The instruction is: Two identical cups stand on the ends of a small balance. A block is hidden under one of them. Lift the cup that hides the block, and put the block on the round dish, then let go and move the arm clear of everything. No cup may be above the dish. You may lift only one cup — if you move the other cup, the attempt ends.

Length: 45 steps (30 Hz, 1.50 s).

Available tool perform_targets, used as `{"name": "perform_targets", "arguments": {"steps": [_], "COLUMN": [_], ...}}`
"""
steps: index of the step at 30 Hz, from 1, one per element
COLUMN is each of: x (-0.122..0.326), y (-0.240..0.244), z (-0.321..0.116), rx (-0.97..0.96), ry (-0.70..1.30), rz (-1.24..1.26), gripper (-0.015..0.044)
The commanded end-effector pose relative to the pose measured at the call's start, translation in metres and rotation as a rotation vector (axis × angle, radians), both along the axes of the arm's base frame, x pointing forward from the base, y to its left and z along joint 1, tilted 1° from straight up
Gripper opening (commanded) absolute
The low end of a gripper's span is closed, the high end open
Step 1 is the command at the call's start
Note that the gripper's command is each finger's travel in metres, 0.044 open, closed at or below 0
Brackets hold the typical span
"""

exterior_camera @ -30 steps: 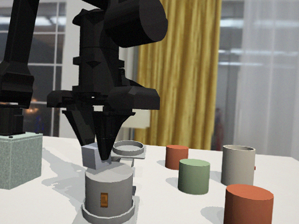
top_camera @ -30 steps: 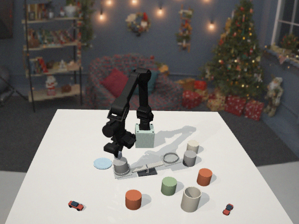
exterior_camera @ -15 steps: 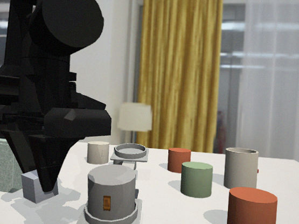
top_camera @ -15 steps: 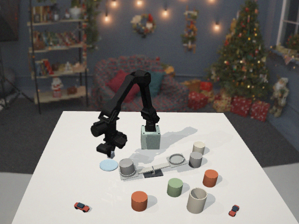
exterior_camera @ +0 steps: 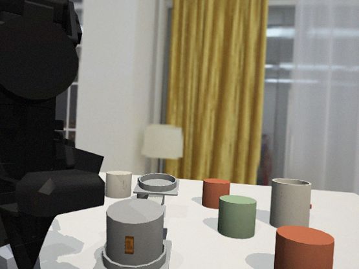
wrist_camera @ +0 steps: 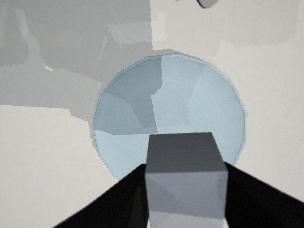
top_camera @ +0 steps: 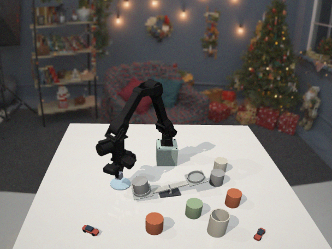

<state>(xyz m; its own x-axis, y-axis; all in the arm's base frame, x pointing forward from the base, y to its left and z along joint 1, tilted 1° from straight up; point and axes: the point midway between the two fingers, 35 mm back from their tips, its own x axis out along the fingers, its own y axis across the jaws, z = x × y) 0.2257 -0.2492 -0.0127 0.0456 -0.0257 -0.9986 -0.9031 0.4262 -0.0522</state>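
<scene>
My gripper (top_camera: 119, 176) (exterior_camera: 14, 259) (wrist_camera: 182, 171) is shut on a grey-blue block (exterior_camera: 2, 259) (wrist_camera: 187, 192). It holds the block low over the light-blue round dish (top_camera: 120, 186) (wrist_camera: 220, 95); the block appears a little above the dish's surface. No cup is above the dish. One grey cup (top_camera: 140, 186) (exterior_camera: 135, 223) stands upright on the balance's lowered left end, close beside the dish. The balance (top_camera: 177, 186) is tilted, and its raised right pan (top_camera: 196, 177) (exterior_camera: 157, 181) is empty. The other grey cup (top_camera: 217, 178) stands on the table beside that pan.
A cream cylinder (top_camera: 220, 164) (exterior_camera: 118, 185) stands behind the grey cup on the table. Toward the front are a green cylinder (top_camera: 194, 208) (exterior_camera: 236, 217), two orange cylinders (top_camera: 154, 224) (top_camera: 233, 199), a tall beige cup (top_camera: 217, 225) (exterior_camera: 290, 205) and two toy cars (top_camera: 90, 230) (top_camera: 259, 234).
</scene>
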Motion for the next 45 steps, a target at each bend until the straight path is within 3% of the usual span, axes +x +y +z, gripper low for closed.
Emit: {"name": "perform_targets", "arguments": {"steps": [1,20,37,40,45], "x": [-0.003,-0.002,-0.001,-0.004,-0.004], "y": [0.004,0.004,0.001,0.004,0.004], "z": [-0.017,-0.038,-0.02,0.021,0.027], "rx": [0.013,0.014,0.008,0.013,0.013], "ry": [0.008,0.008,0.006,0.008,0.008], "rz": [0.006,0.006,0.002,0.006,0.006], "gripper": [0.0,0.0,0.044,0.044,0.044]}}
